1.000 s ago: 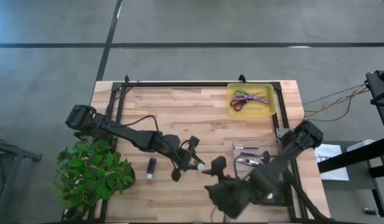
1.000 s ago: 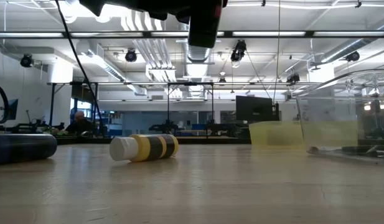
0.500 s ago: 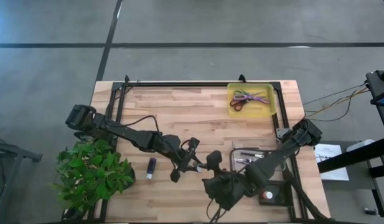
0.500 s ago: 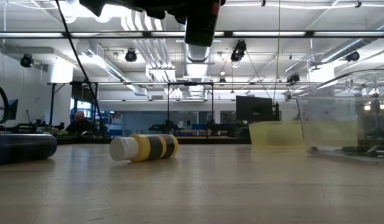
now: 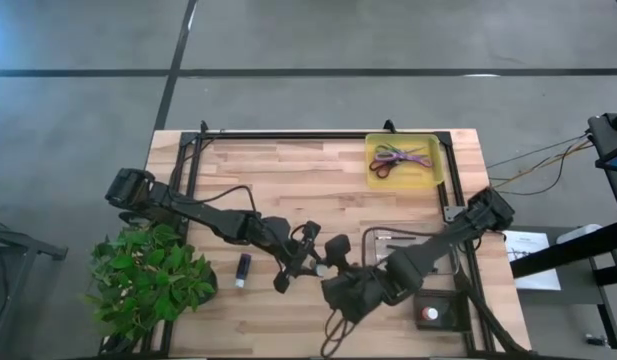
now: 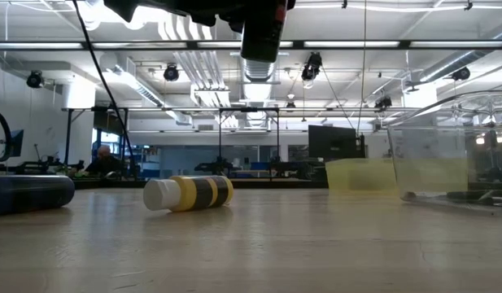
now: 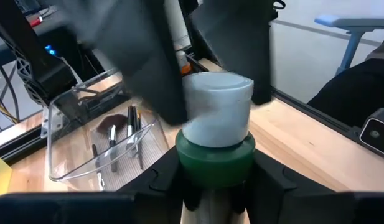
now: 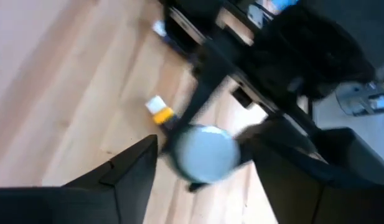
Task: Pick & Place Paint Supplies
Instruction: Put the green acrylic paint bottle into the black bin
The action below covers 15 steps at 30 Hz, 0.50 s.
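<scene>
My left gripper (image 5: 310, 262) is shut on a green paint bottle (image 7: 215, 158) with a white cap (image 7: 216, 102), held up over the middle of the table. My right gripper (image 8: 205, 163) is open. Its fingers (image 7: 151, 68) stand on either side of the white cap (image 8: 204, 152), with a gap showing at each side. A yellow-and-black bottle (image 6: 189, 193) lies on its side on the table. A dark purple tube (image 5: 244, 268) lies near the plant. Brushes (image 7: 120, 134) lie in a clear container (image 5: 408, 248). Scissors (image 5: 396, 158) lie in a yellow tray (image 5: 434, 170). My left gripper pinches the bottle's green body (image 7: 213, 167) just below the cap, between its two fingers. The fingers come nearly level from the table's left and lie along the bottle. The bottle is lifted clear of the table, and its cap end sticks out past the fingertips toward the right arm.
A leafy potted plant (image 5: 148, 285) stands at the table's near left corner. A small box holding a white-capped bottle (image 5: 428, 313) sits at the near right. A black frame (image 5: 288, 135) runs along the far edge. Bare wood lies between the frame and the arms.
My right gripper has moved toward the table's far side, up to the left gripper, and its fingers now flank the bottle's cap. The small box at the near right, mostly covered by the arm before, shows again. The left gripper and the bottle have kept still.
</scene>
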Each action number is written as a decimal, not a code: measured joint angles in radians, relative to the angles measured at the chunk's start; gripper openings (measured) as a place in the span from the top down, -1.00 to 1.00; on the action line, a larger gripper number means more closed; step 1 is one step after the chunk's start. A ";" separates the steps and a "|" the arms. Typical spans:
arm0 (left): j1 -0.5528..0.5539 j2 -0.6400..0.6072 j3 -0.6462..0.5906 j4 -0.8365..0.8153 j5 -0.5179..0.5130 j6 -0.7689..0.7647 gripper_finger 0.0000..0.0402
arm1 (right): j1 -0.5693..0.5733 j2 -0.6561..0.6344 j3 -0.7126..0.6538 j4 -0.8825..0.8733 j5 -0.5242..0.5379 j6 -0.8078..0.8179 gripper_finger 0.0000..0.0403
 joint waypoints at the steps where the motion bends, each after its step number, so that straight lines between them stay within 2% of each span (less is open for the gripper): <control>1: 0.000 0.000 0.000 0.000 0.000 0.000 0.35 | -0.002 0.000 0.000 -0.008 0.001 0.000 -0.24; 15: 0.000 0.000 0.000 0.002 0.000 0.007 0.34 | -0.004 0.000 0.000 -0.006 -0.018 -0.004 0.40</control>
